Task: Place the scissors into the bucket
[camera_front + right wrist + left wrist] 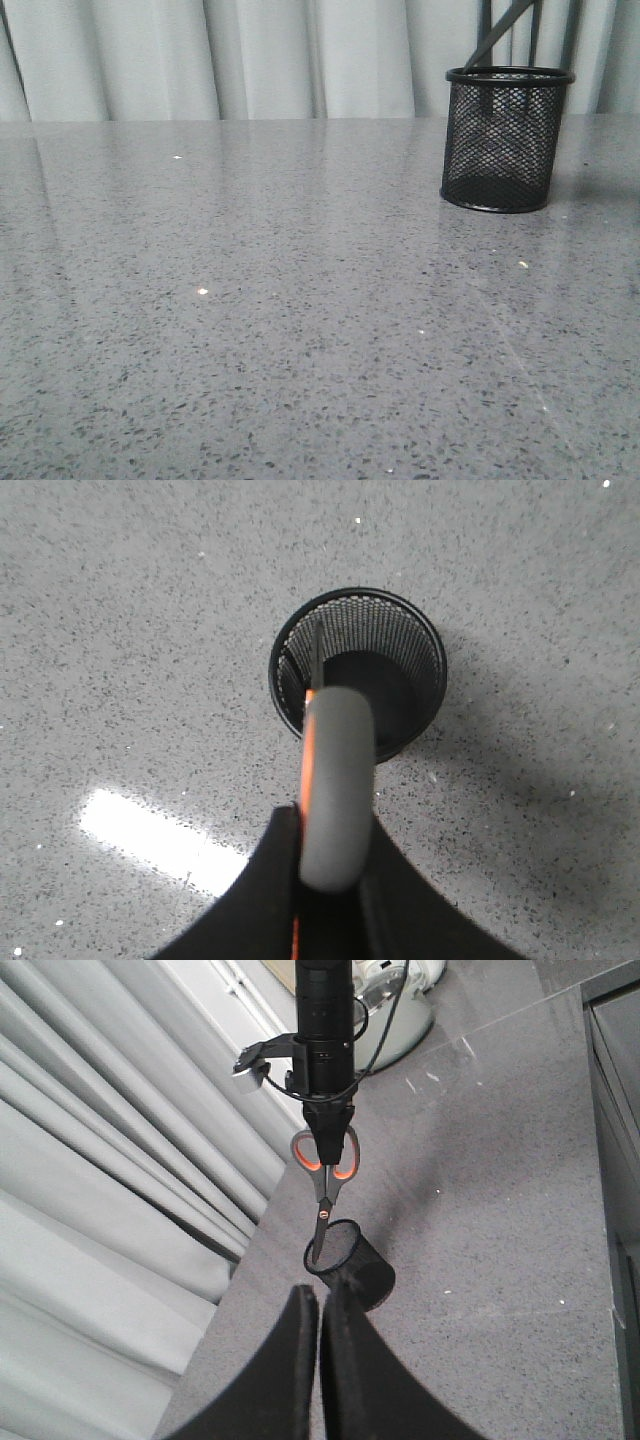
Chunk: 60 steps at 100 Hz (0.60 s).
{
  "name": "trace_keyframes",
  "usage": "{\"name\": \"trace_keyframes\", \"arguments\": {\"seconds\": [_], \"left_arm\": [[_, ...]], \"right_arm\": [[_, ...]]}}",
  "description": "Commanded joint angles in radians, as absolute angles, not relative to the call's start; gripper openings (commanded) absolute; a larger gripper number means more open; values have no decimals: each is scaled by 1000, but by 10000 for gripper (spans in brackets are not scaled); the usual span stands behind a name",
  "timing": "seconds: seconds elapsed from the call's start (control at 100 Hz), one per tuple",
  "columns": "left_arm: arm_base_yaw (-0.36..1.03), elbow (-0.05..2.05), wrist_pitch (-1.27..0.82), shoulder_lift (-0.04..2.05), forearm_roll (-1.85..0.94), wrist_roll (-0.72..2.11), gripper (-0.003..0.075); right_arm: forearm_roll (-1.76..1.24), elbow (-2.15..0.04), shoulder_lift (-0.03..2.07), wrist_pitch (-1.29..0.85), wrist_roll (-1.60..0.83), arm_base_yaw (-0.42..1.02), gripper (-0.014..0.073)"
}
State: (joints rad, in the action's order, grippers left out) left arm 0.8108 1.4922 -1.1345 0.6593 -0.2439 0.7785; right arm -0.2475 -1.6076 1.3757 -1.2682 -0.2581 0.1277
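Behind the speckled grey table (250,330) hang pale curtains (200,60). Far right, the black mesh bucket (507,140) receives grey, orange-lined scissors (324,1175), blades down, clamped by the right gripper (328,1132); the left gripper (318,1360) is closed, empty.

No legible text, label, brand, number or sign anywhere across the three views. Nothing printed on the scissors (324,1175), nothing on the black mesh bucket (505,138), nothing on the speckled grey counter (250,300). Small white fitting on the right arm too blurred to read.
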Motion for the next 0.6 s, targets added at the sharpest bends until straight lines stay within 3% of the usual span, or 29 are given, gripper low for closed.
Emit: {"name": "trace_keyframes", "arguments": {"seconds": [0.0,0.48,0.59], "left_arm": [[814,1493,-1067,671,-274,766,-20],[814,1475,-1069,671,-300,766,-20],[814,1475,-1069,671,-300,766,-20]], "right_arm": [[-263,-1626,1383,-1296,-257,129,-66],[-263,-1626,1551,-1294,-257,129,-63],[-254,-1626,1556,-1287,-257,129,12]]}}
